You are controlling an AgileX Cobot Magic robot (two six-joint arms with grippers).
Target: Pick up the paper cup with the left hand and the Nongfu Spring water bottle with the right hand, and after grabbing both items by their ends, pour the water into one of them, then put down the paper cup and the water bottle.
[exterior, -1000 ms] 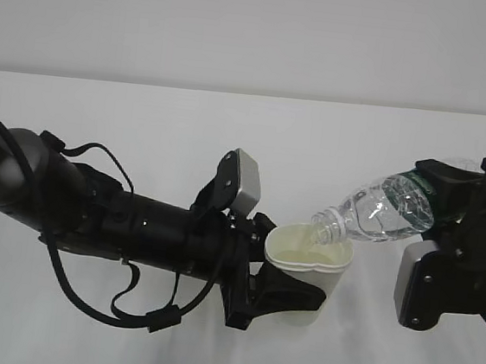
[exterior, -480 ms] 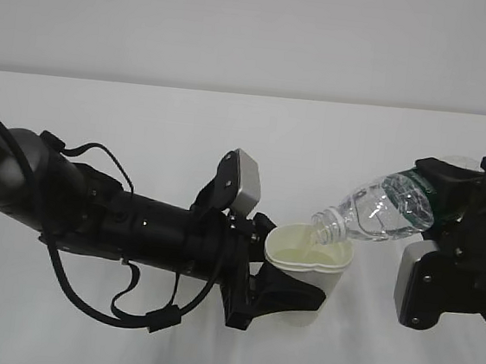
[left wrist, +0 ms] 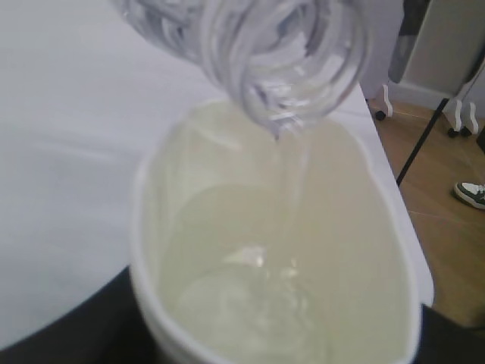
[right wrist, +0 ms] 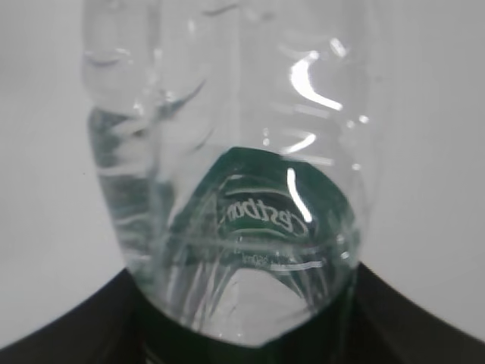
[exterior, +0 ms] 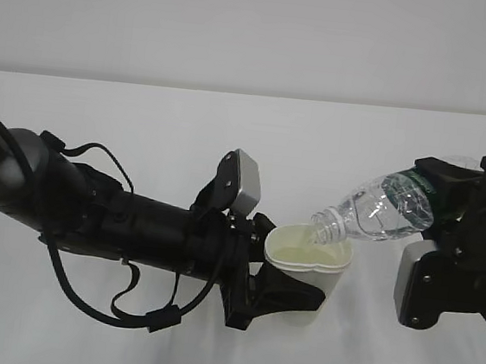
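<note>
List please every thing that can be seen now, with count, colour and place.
Cup: one, white, cream inside, centre, squeezed oval in the left gripper.
Bottle: one, clear with green label, tilted, mouth over the cup rim, base end in the right gripper.
Water: clear thin stream from bottle mouth into cup; a pool in the cup bottom.
Table: one, white, under everything.
Shoe: one, on brown floor, left wrist view edge.
Left gripper: black, part open, holding cup.
Right gripper: black, shut on bottle.

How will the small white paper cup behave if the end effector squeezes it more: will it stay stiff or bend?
The small white paper cup probably bends easily: its rim already looks pressed out of round. With water pooling inside, it is likely getting heavier and may spill if squeezed.
</note>
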